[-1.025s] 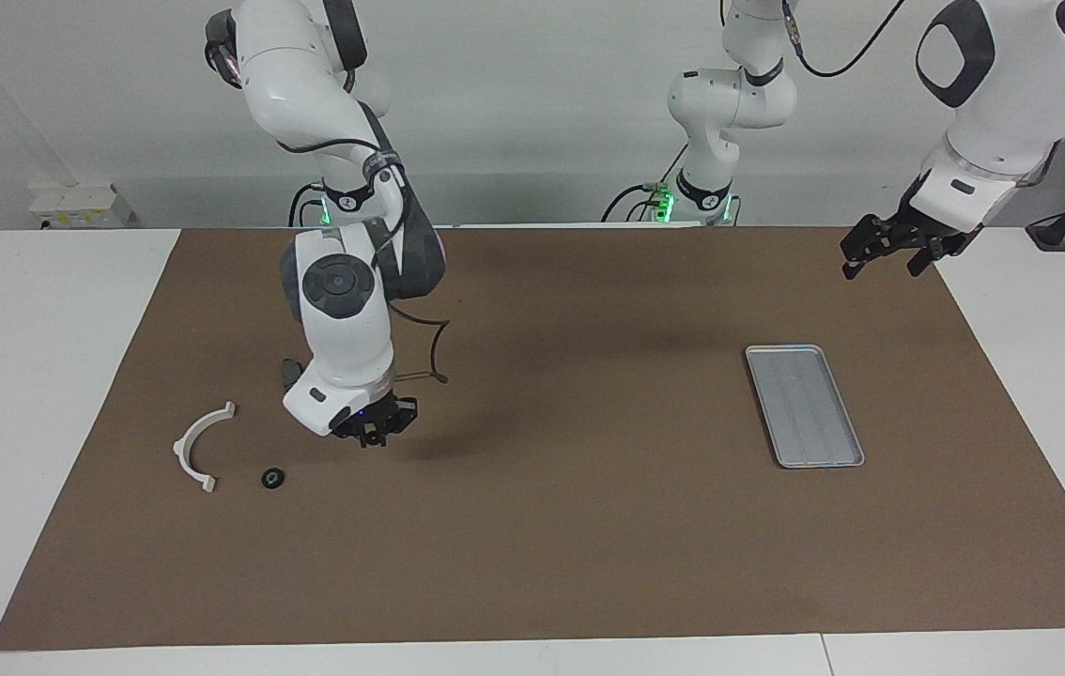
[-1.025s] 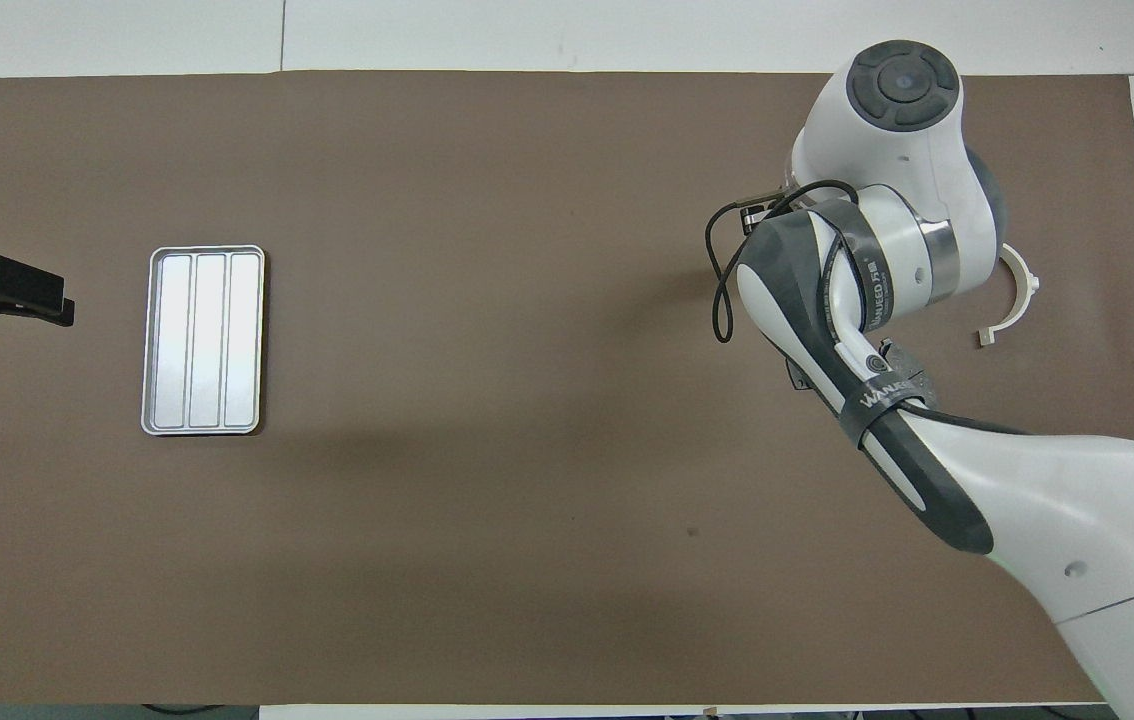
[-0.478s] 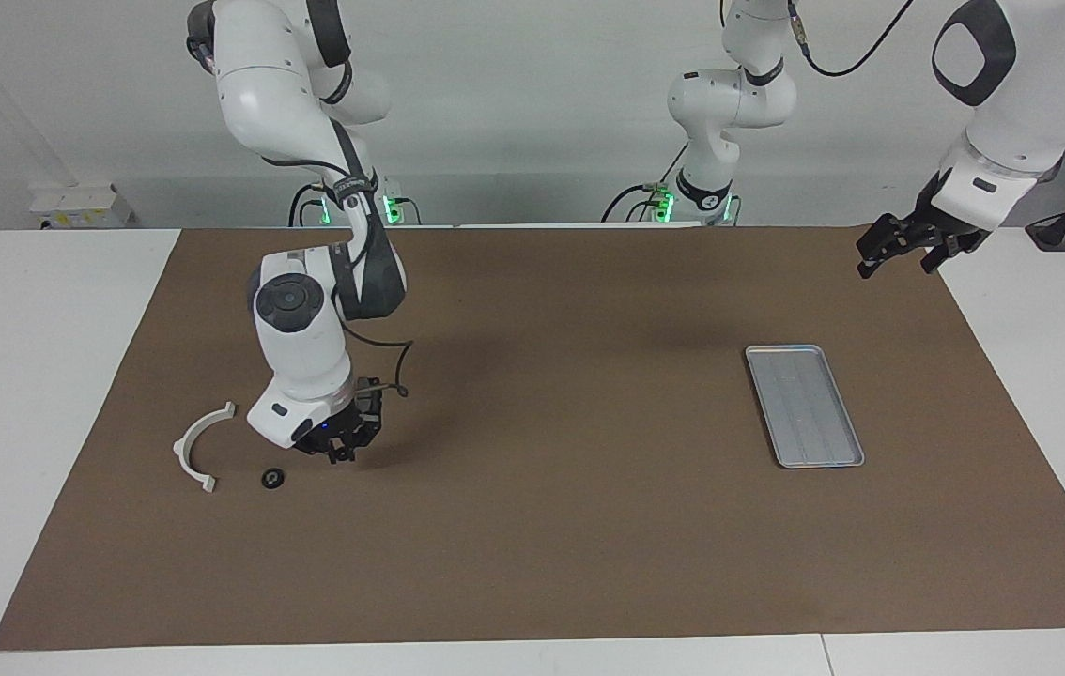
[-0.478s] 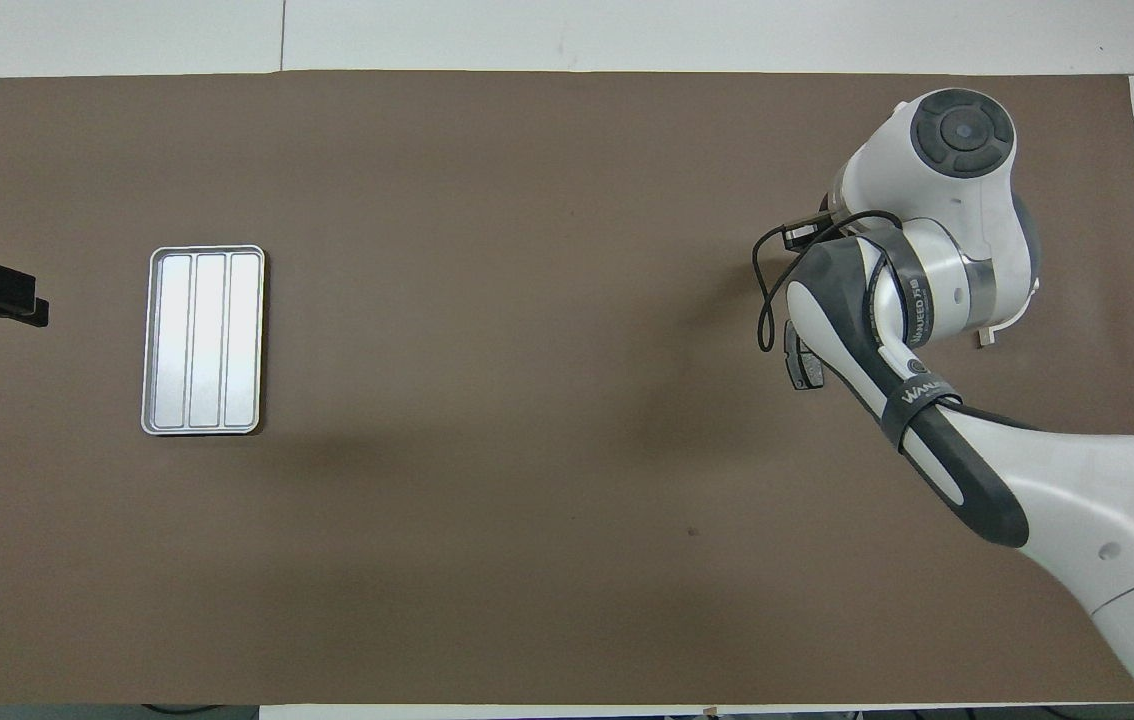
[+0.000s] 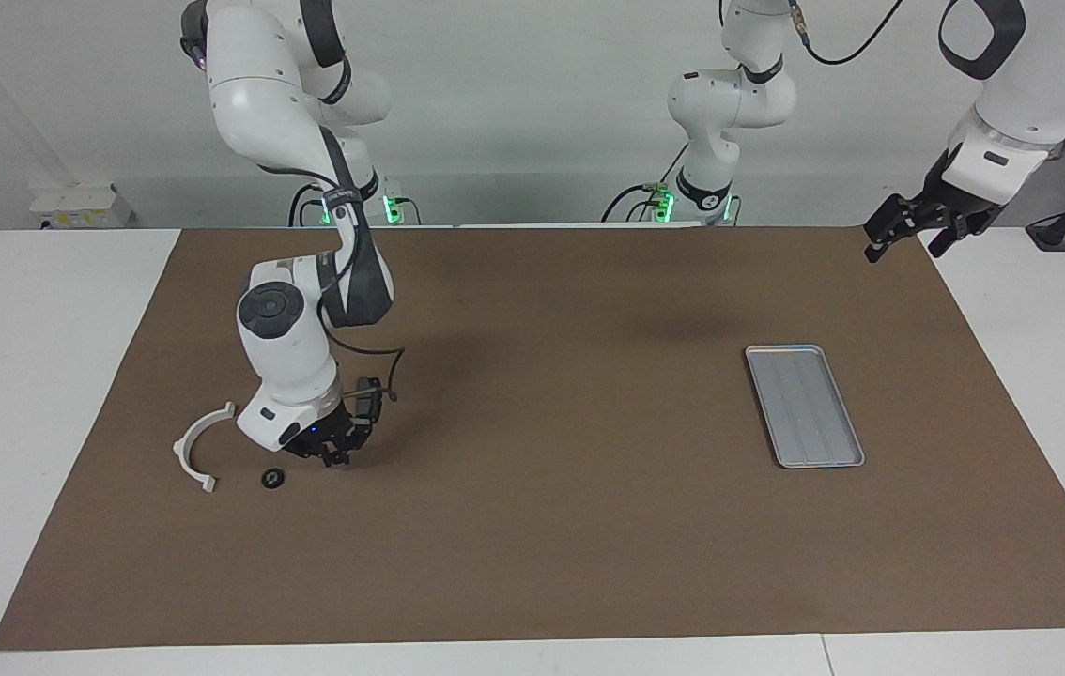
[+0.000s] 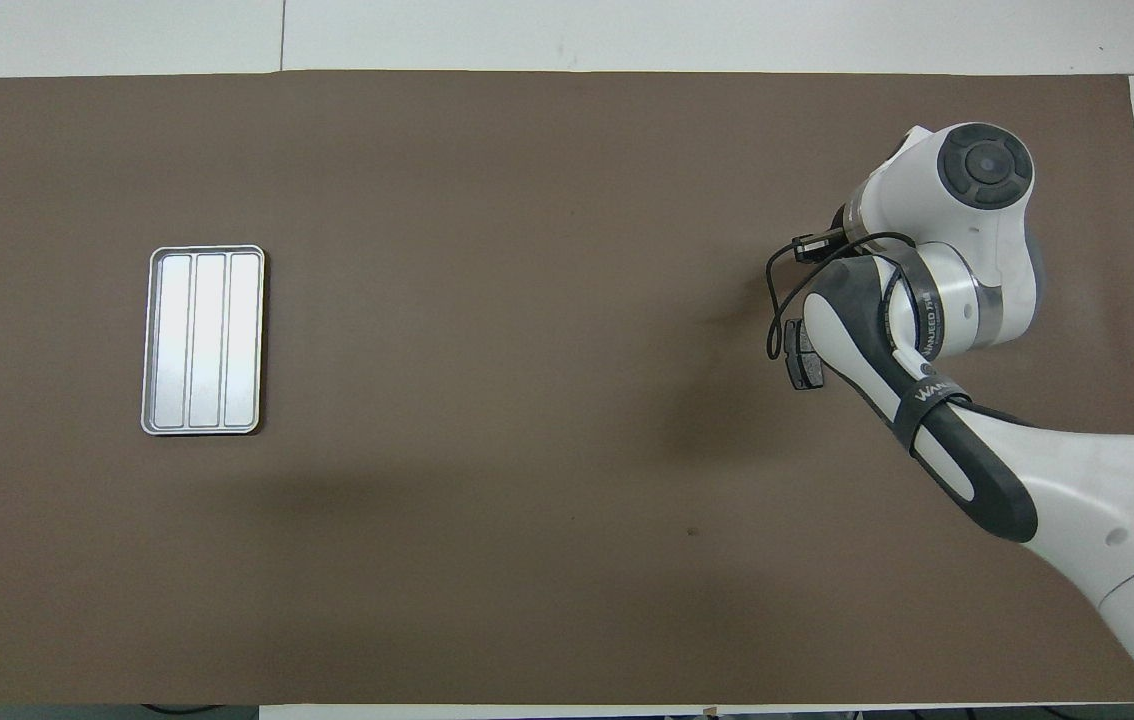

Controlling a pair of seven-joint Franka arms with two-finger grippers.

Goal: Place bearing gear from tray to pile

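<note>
- Left gripper (image 5: 908,230): raised, jaws apart, nothing between them. It hangs over the edge of the brown mat (image 5: 542,545) at the left arm's end of the table (image 5: 25,376). In the overhead view only its tip shows, at 9 o'clock of the tray. Left arm moving.
- Dark plate (image 6: 803,357): flat on the mat and half covered by the right arm in the overhead view. It pokes out at 9 o'clock of the arm's wrist. Only one such plate in sight.
- Tray (image 5: 804,405): silver, ridged, flat on the mat toward the left arm's end. Nothing lies in it. In the facing view it sits at 3 o'clock of the parts group, well apart from it.
- Right gripper (image 5: 337,454): low over the mat at the right arm's end, fingertips slightly apart, most likely closed on something. In the facing view it is at 2 o'clock of the bearing gear, near but not touching.
- White bracket (image 5: 180,449): curved half-ring, flat on the mat, open side facing the gear. The arm hides it in the overhead view.
- Bearing gear (image 5: 273,478): small black ring, flat on the mat and out of the tray. In the facing view it sits at 4 o'clock of the bracket, just beside the bracket's end and apart from it. Farthest part from the robots.
</note>
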